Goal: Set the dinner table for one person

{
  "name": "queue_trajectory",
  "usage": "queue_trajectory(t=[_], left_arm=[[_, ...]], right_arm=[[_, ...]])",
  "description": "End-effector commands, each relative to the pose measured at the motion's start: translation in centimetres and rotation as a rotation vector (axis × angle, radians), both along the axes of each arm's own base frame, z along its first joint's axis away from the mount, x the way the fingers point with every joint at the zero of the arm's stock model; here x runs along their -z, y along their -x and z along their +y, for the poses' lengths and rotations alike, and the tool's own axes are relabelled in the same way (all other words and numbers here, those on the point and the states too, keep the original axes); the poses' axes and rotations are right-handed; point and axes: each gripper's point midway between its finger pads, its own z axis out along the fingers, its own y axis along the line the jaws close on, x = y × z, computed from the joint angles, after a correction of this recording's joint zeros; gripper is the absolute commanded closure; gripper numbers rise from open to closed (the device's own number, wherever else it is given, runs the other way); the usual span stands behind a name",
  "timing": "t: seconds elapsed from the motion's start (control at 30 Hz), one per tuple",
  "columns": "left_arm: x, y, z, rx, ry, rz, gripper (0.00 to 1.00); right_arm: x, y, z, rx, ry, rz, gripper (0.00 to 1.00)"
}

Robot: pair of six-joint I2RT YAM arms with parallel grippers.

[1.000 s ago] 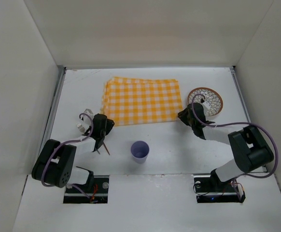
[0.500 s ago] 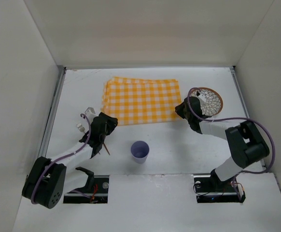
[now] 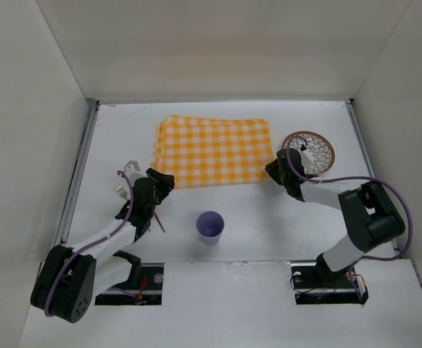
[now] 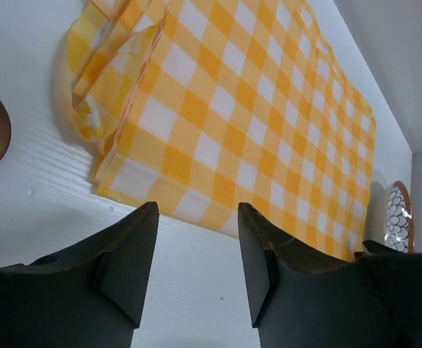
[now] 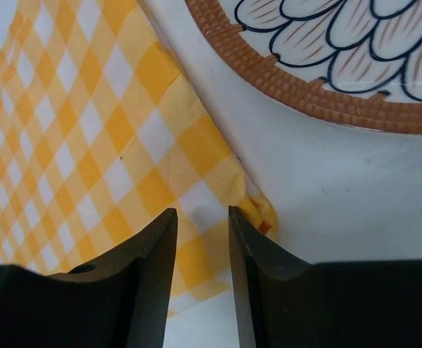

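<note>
Dinner table (image 3: 269, 217) spans the whole floor of the enclosure, arm bases at its near edge. Left gripper (image 3: 164, 183) has edged farward since half a second ago. It sits by the near-left corner of the checked cloth (image 3: 212, 151), fingers wide apart, empty. Right gripper (image 3: 275, 171) is beside the plate (image 3: 311, 151) by the right edge, fingers narrowly parted over the cloth's near-right corner. Cup (image 3: 210, 226) unmoved, mid near edge.

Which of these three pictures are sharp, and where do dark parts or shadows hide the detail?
Top external view: soft, even light with no glare and only a faint shadow by the cup. Left wrist view: the checked cloth is sharp, but the left claw's fingers are dark and show little detail. Right wrist view: the plate rim is crisp, and the right claw's fingers are almost black.
</note>
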Motion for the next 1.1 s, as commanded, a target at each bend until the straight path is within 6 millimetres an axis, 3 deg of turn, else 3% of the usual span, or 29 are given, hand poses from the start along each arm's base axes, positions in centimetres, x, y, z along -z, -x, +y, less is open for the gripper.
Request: queue_trajectory(t=[0.0,0.1,0.2,0.3,0.4,0.5,0.53,0.6,0.73,0.9,1.07], left_arm=[[-1.8,-0.4,1.0,-0.021,-0.038,-0.091,0.54],[-1.9,-0.3,0.4,0.000,-0.047,-0.096,0.54],[-1.5,-0.3,-0.3,0.025,-0.064,-0.081,0.54],[-1.1,-0.4,-1.0,0.048,-0.069,-0.070,0.54],[-1.2,-0.3,-2.0,0.078,-0.078,-0.075,0.54],[-0.9,-0.6,-2.3,0.079,-0.117,-0.067,0.56],[-0.6,-0.7,-2.1,0.071,-0.129,-0.056,0.56],[-0.1,-0.6,-1.6,0.046,-0.146,-0.021,0.56],[0.3,-0.5,-0.8,0.008,-0.173,0.004,0.54],[0.4,-0.5,-0.6,-0.002,-0.172,0.002,0.55],[1.7,-0.3,0.5,-0.037,-0.182,0.073,0.57]], right_arm=[[-4.3,0.3,-1.4,0.048,0.013,-0.097,0.57],[-7.3,1.4,-1.2,-0.003,0.042,-0.169,0.48],[-8.5,3.5,0.2,-0.118,0.113,-0.198,0.47],[-7.9,6.1,1.0,-0.224,0.219,-0.171,0.55],[-6.2,6.9,0.7,-0.234,0.248,-0.115,0.74],[-5.4,5.9,0.3,-0.214,0.197,-0.092,0.73],[-5.2,5.5,0.3,-0.205,0.188,-0.091,0.69],[-4.6,4.7,-0.3,-0.157,0.179,-0.080,0.49],[-2.5,3.7,-0.8,-0.097,0.131,-0.032,0.38],[-0.5,3.1,-0.3,-0.052,0.041,0.001,0.41],[-0.2,2.5,0.5,-0.051,0.015,0.001,0.48]])
